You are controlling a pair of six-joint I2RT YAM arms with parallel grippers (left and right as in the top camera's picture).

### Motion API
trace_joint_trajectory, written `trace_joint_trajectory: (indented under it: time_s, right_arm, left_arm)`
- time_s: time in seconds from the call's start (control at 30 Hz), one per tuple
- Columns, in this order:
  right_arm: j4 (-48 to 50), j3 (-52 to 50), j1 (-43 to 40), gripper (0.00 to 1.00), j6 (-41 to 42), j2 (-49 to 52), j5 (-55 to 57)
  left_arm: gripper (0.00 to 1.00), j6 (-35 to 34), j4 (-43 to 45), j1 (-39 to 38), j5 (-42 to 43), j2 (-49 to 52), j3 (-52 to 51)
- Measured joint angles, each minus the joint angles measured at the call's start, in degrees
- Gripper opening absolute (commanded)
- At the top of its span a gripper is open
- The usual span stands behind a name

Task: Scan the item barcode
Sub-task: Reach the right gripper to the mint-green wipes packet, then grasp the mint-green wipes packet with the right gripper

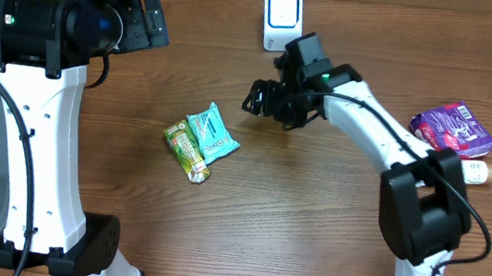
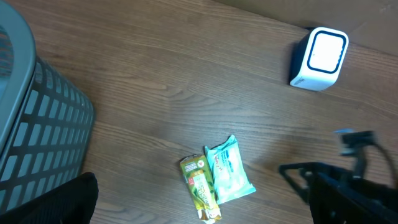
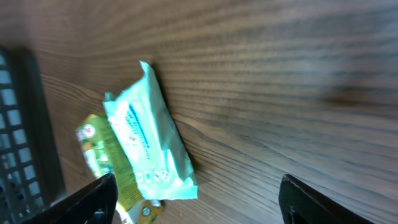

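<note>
Brown wood table (image 1: 311, 220) is lying under both arms. Near its middle, a teal packet (image 1: 212, 134) is lying flat, touching a green packet (image 1: 187, 153) on its left and partly overlapping it. Both are lying untouched on the wood. A white and blue scanner (image 1: 281, 18) is standing at the far edge, well apart from the packets.

The right gripper (image 1: 266, 99) is hovering between scanner and packets, just right of the teal packet and pointing toward it. Its fingers (image 3: 99, 196) are standing wide apart, released, with only bare wood and the packet's edge between them.

The left gripper (image 1: 154, 20) is hanging high over the far left corner, released too and holding nothing. A grey slatted basket (image 2: 37, 124) is sitting at the left edge. A purple pack (image 1: 454, 129) is lying by the right edge, behind the right arm.
</note>
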Motion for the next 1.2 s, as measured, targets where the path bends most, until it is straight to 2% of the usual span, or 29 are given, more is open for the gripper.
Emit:
trace_joint_trajectory:
  time_s: [0.27,0.6,0.73,0.83,0.9,0.93,1.2]
  right_arm:
    - [3.0,-0.1,1.9,0.78,2.1,2.8,-0.7]
    - [8.8,-0.1,6.0,0.59,5.6,8.4,-4.1]
    - [9.6,-0.1,6.8,0.40,5.6,9.2,-5.7]
    - [8.7,-0.1,7.2,0.32,5.9,9.5,-6.4]
    - [8.0,-0.1,7.5,0.18,5.7,9.5,-7.0]
    - [7.7,-0.1,7.6,0.04,5.7,9.5,-7.2]
    - [1.3,0.1,6.9,0.04,5.4,9.5,-9.3]
  left_arm:
    - [1.00,0.0,0.0,0.0,0.0,0.0,0.0]
    - [1.00,0.0,0.0,0.0,0.0,0.0,0.0]
    - [1.00,0.0,0.0,0.0,0.0,0.0,0.0]
    - [0.99,0.0,0.0,0.0,0.0,0.0,0.0]
    - [1.00,0.0,0.0,0.0,0.0,0.0,0.0]
    - [1.00,0.0,0.0,0.0,0.0,0.0,0.0]
    - [0.99,0.0,0.0,0.0,0.0,0.0,0.0]
